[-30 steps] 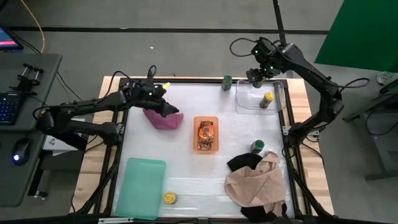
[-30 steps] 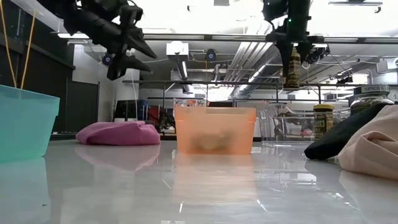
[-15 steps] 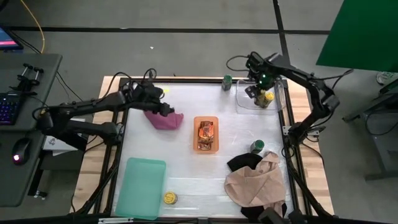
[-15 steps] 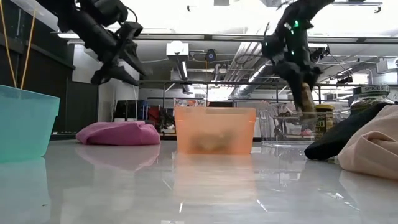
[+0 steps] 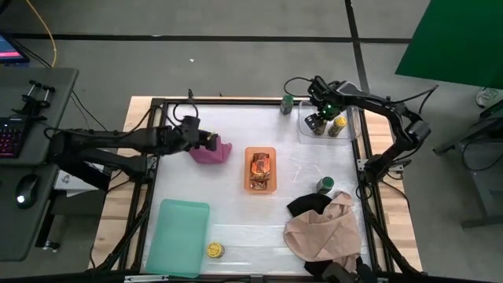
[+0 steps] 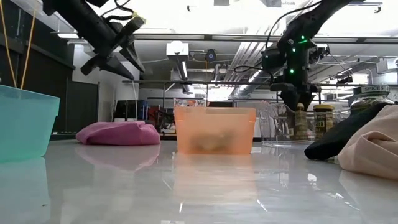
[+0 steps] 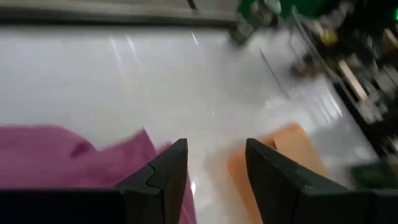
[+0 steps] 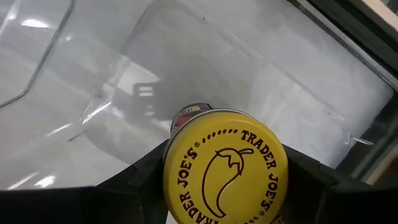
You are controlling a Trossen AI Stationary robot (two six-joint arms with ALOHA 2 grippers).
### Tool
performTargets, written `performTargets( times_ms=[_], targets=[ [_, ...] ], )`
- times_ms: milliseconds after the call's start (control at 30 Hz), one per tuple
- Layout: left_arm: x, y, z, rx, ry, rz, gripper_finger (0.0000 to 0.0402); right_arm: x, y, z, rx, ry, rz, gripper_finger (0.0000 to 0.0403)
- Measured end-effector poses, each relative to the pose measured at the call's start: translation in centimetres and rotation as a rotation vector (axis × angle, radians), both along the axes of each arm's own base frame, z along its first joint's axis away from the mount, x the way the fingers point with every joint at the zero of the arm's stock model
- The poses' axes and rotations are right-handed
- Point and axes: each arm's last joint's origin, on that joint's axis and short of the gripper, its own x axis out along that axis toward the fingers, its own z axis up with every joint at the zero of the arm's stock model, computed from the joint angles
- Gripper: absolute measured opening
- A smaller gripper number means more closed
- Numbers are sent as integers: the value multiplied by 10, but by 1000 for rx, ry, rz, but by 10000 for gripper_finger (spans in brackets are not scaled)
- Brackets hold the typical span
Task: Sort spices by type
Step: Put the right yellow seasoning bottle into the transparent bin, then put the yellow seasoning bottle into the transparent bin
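A: Yellow-lidded jar (image 8: 225, 163) is clamped in the right gripper (image 5: 317, 123), down inside the clear bin (image 5: 351, 126) beside another jar (image 5: 339, 126).

B: It should be set upright before release. Left gripper (image 7: 214, 171), parted and empty, is parked over the pink cloth (image 5: 211, 152).

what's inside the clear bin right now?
Inside the clear bin: one yellow-lidded jar standing free, and a second jar held by the right gripper. Its base is hidden.
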Motion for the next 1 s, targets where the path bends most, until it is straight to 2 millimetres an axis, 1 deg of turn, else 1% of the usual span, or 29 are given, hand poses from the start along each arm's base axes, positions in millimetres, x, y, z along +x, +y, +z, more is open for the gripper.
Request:
performTargets(
  times_ms=[100,167,300,367,500,567,700,800,867,933,1000],
  targets=[
    [-1,-7,1,43,-19,47,147,1,-1,-3,-29,-21,4,216],
    [0,-10,4,27,-62,58,147,0,0,-3,-20,-20,4,217],
    [-3,-16,12,-41,-177,73,147,-2,3,-6,36,2,4,251],
    [-6,-17,15,-44,-204,78,147,-4,6,-8,66,18,5,267],
    [-14,-14,25,-4,-244,98,147,-4,8,-6,90,-7,9,276],
    [-19,-12,31,17,-266,97,147,-3,9,1,52,-42,15,277],
    [-33,-8,44,75,-311,102,147,-6,11,20,-46,-126,13,274],
    [-42,-4,48,150,-270,100,147,-9,14,36,-138,-186,-1,274],
    [-47,-2,48,208,-197,75,147,-9,14,46,-204,-233,16,274],
    [-50,-1,46,217,-156,33,147,-12,17,57,-245,-285,22,274],
    [-51,0,46,190,-156,-16,147,-14,24,67,-256,-345,29,274]
  ],
)
